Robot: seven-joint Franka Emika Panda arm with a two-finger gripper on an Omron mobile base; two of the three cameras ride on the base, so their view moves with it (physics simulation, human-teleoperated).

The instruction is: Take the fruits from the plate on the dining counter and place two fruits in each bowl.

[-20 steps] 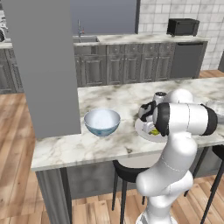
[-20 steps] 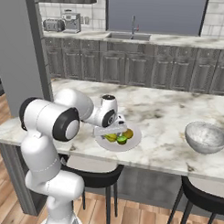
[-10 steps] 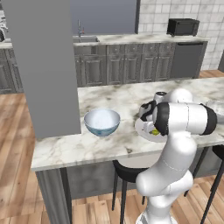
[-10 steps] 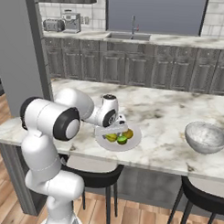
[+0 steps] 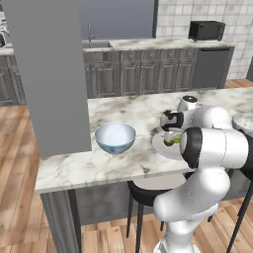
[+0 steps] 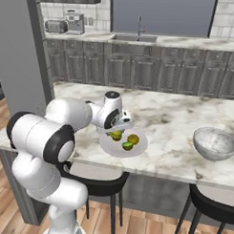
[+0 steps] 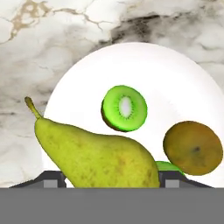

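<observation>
I have the gripper (image 6: pixel 119 130) down over the plate (image 7: pixel 183 78) with its jaws either side of the pear's (image 7: pixel 94 155) fat end, though I cannot tell whether they grip it yet. I judge the pear firm, smooth and apt to roll, so the broad belly is the place to pinch. The cut green fruit (image 7: pixel 124 107) sits just beyond, the yellow-brown fruit (image 7: pixel 192 147) close alongside, crowding that finger; the blue-white bowl (image 5: pixel 115 137) stands well apart.
</observation>
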